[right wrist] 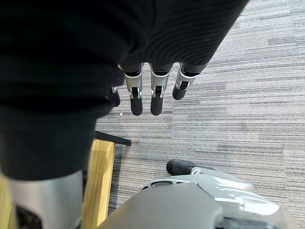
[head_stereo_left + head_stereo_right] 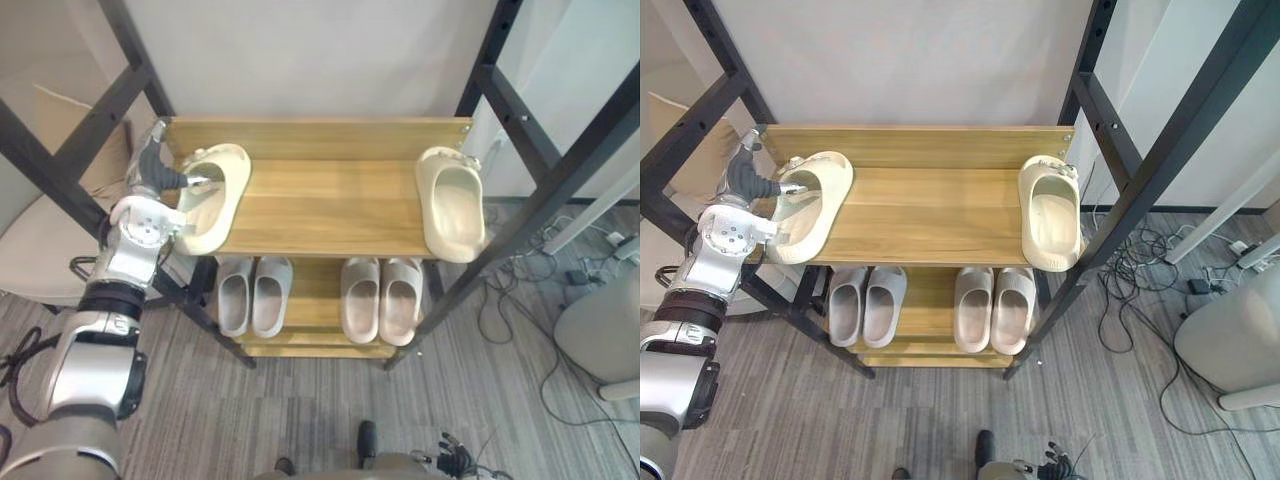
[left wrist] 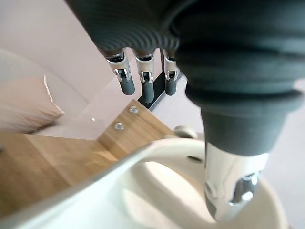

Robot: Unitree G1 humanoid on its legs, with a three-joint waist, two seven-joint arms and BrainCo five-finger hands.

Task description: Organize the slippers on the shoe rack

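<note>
Setting: a wooden shoe rack (image 2: 320, 205) in a black metal frame, standing on grey striped carpet (image 1: 228, 119); two shelves can be made out.

Task's thing: a cream moulded foam slipper (image 2: 212, 220) at the left end of the top shelf. Its near end reaches the shelf's front edge.

Its mate: a second cream foam slipper (image 2: 452, 205) at the right end of the same shelf, well apart from the first, with bare wood between them.

Left hand (image 2: 156, 172): at the left slipper, straddling its outer wall. The thumb (image 3: 228, 176) reaches down into the foot opening. The fingers (image 3: 147, 88) hang fairly straight outside the rim and seem clear of it. I judge this a hold being set up, not a closed pinch.

Right hand (image 1: 156, 93): low over the carpet beside the rack's foot, fingers straight and loose, holding nothing.

Key relation: the left slipper's long axis runs front to back, its far end leaning slightly toward the shelf's middle. The mate lies to the robot's right, roughly parallel. The left hand is much the nearer to the left slipper, so pairing them probably means carrying it rightward along the shelf.

Count: six slippers. Two cream ones are on top. Four darker ones are on the lower shelf, side by side as a left pair (image 2: 235, 298) and a right pair (image 2: 400, 300).
</note>
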